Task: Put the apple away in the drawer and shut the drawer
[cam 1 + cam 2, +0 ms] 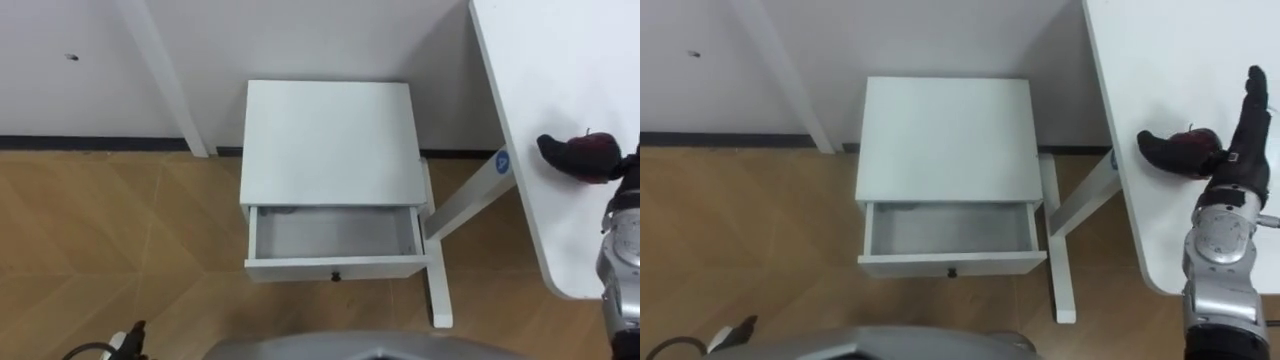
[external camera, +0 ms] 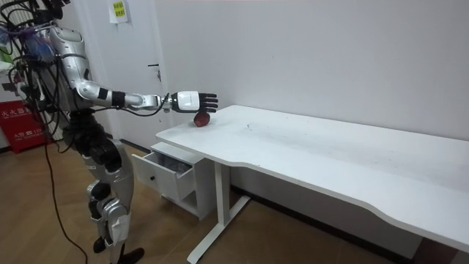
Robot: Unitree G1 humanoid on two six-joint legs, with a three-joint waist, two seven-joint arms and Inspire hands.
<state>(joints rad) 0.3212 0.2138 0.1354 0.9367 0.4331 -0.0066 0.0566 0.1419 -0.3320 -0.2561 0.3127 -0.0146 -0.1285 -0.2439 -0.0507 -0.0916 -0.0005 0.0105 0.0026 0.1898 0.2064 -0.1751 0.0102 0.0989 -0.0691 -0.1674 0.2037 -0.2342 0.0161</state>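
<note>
Right hand (image 1: 1238, 162) open over apple (image 1: 1196, 142) on table (image 1: 1180, 50), fingers straight, thumb against apple, no grip.

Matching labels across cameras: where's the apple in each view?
Left eye view: apple at the far right, on the white desk, against the right hand.
Right eye view: right side, same desk edge, beside the thumb.
Room view: left of centre, on the desk's corner, just under the outstretched hand.
Shared landmark: the open drawer, beside the desk's leg.
</note>
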